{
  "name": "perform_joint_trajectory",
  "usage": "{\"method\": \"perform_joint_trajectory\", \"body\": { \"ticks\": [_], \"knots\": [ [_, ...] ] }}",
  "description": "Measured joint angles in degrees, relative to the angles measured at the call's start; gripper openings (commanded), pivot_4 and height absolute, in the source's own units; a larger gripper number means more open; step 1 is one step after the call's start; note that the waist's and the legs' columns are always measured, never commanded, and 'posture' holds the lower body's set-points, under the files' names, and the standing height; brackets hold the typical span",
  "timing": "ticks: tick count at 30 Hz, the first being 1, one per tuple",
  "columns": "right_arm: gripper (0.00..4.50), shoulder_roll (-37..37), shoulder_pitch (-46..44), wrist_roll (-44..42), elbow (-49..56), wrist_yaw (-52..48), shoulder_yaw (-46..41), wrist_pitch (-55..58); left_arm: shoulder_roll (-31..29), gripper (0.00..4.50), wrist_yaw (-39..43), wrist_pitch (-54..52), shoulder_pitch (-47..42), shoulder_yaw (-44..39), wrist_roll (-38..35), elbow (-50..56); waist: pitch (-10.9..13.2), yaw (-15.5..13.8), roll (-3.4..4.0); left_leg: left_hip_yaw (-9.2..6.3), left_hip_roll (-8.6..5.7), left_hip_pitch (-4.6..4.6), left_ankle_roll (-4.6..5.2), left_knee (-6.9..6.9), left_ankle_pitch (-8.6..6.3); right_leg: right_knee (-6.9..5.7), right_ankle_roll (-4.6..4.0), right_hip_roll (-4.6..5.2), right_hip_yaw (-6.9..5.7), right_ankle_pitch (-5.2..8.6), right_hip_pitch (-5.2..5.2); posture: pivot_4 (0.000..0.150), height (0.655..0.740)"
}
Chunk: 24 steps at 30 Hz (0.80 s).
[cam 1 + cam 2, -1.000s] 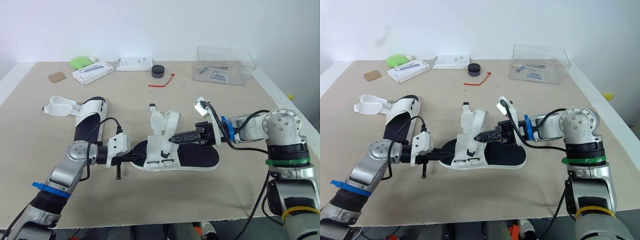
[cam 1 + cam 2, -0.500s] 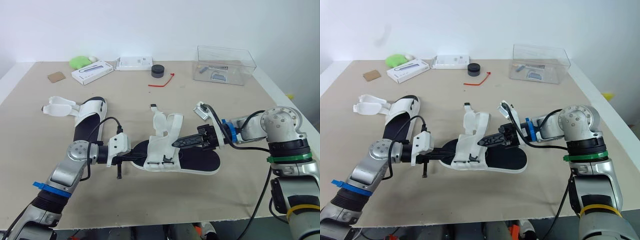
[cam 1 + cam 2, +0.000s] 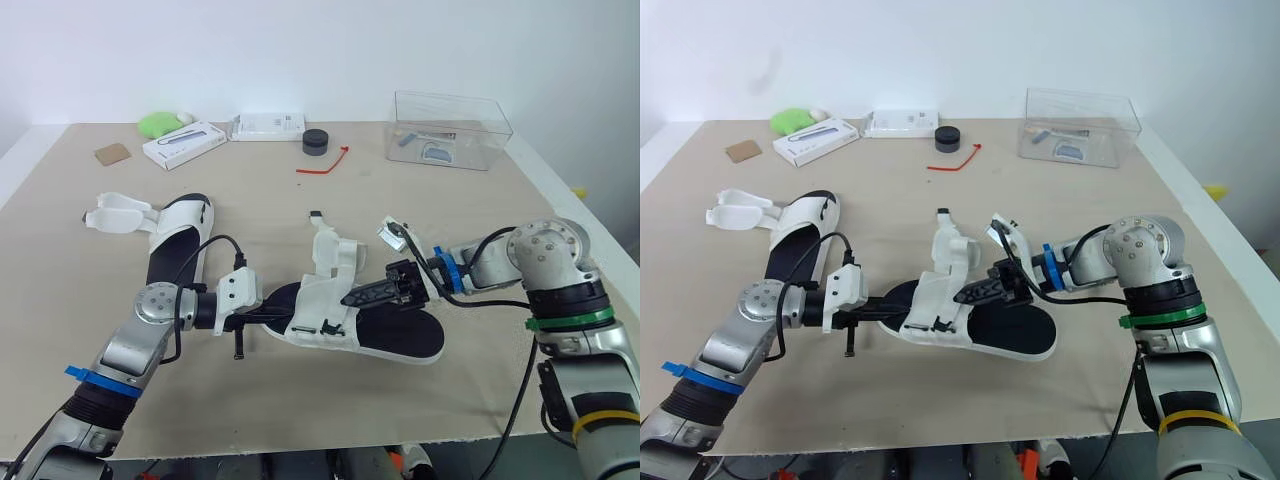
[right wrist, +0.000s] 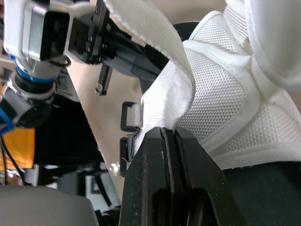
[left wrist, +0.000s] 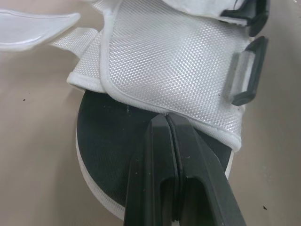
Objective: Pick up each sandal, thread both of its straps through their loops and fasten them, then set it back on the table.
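A black-soled sandal (image 3: 385, 335) with white straps lies at the table's middle. My left gripper (image 3: 283, 315) is shut on its toe end, and in the left wrist view the fingertips (image 5: 162, 127) meet at the sole just under the white strap panel (image 5: 178, 66). My right gripper (image 3: 348, 298) reaches in from the right and is shut on a white strap (image 4: 162, 94), held up over the sandal. Two dark buckle loops (image 5: 247, 70) sit on the panel's edge. A second sandal (image 3: 180, 235) lies to the left with its straps (image 3: 118, 213) spread open.
At the back of the table stand a clear plastic box (image 3: 450, 130), a black round puck (image 3: 316, 142), a red tie (image 3: 325, 163), two white boxes (image 3: 184, 145) (image 3: 268, 126), a green lump (image 3: 160, 124) and a brown card (image 3: 114, 154).
My right gripper has lowered the strap a little, over the sandal's middle. The sandal's heel end has swung slightly towards the table's front. The left arm has stayed put.
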<state>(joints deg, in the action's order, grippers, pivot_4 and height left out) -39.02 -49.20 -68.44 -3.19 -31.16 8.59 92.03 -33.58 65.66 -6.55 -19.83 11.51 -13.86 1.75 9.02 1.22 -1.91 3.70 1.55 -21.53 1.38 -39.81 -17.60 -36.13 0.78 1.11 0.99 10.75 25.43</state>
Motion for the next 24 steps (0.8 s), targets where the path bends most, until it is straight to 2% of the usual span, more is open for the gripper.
{"method": "perform_joint_trajectory", "body": {
  "ticks": [14, 24],
  "knots": [
    [0.09, -3.1, -0.8, 3.8, 5.2, -8.8, 3.1, 0.0, 0.1, 0.0, -0.2, 0.0, 0.6, 0.0, 0.1, 1.1, 0.0, 0.0, 0.0, -0.01, 0.0, -0.02, 0.02, 0.01, -0.01, 0.04, 0.0, 0.02, -0.04, 0.01, 0.0, 0.15, 0.74],
    [0.09, -3.4, -0.8, 5.7, 6.6, -11.2, 3.6, 0.0, 0.2, 0.0, -0.3, 0.0, 0.6, 0.0, 0.3, 1.2, 0.0, 0.0, 0.0, -0.01, -0.01, -0.02, 0.02, 0.0, -0.02, 0.04, 0.0, 0.04, -0.04, 0.01, 0.0, 0.15, 0.74]
  ]
}}
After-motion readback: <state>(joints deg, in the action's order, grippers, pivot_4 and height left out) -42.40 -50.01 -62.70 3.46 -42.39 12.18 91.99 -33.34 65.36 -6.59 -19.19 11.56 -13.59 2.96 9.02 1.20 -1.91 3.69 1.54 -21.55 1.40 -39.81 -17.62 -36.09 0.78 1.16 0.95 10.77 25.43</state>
